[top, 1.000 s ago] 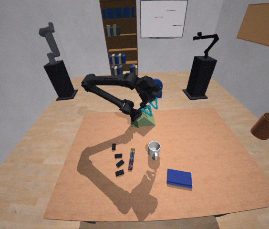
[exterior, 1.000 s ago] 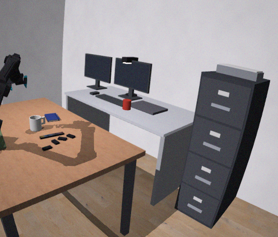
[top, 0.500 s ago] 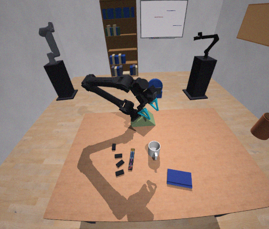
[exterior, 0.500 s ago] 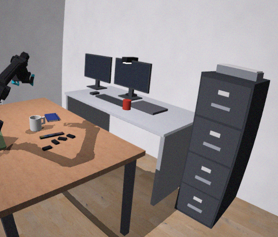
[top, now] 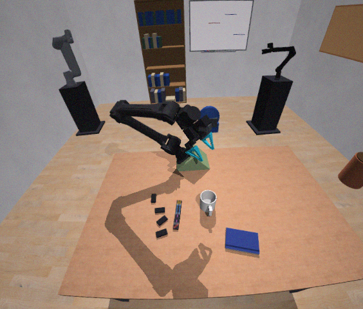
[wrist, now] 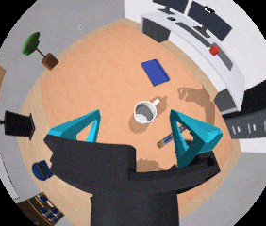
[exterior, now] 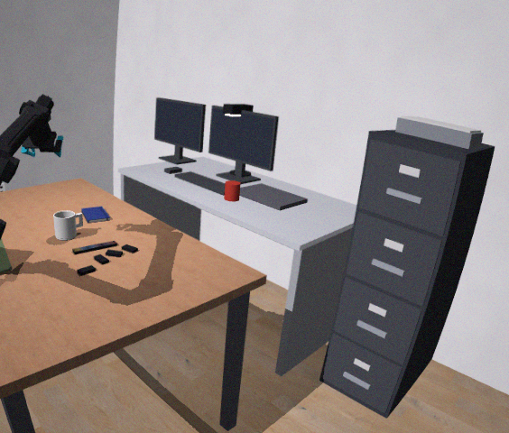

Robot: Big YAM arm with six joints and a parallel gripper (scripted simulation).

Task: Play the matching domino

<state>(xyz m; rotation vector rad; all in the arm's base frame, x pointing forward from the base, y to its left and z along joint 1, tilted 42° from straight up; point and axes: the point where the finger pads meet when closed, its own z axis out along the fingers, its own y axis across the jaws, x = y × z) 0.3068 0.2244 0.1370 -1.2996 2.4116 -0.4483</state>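
The domino line (top: pixel 177 214) (exterior: pixel 95 247) (wrist: pixel 164 141) lies face up and straight, with yellowish marks at the robot-base end and red marks at the other. Beside it are several separate face-down black dominoes: one (top: pixel 153 197) (exterior: pixel 86 270) nearest the base, then one (top: pixel 159 210) (exterior: pixel 100 259), a slanted one (top: pixel 161 220) (exterior: pixel 114 253), and one (top: pixel 161 233) (exterior: pixel 129 248) farthest out. Pips are too small to read. My gripper (top: pixel 207 154) (exterior: pixel 44 155) (wrist: pixel 135 112) is open and empty, high above the table near the base. Its right finger hides part of the line and the loose dominoes in the wrist view.
A white mug (top: pixel 208 199) (exterior: pixel 65 225) (wrist: pixel 144 113) stands on the other side of the line from the loose dominoes. A blue book (top: pixel 242 240) (exterior: pixel 96 214) (wrist: pixel 155 72) lies farther out. The arm's shadow crosses the table beside the dominoes.
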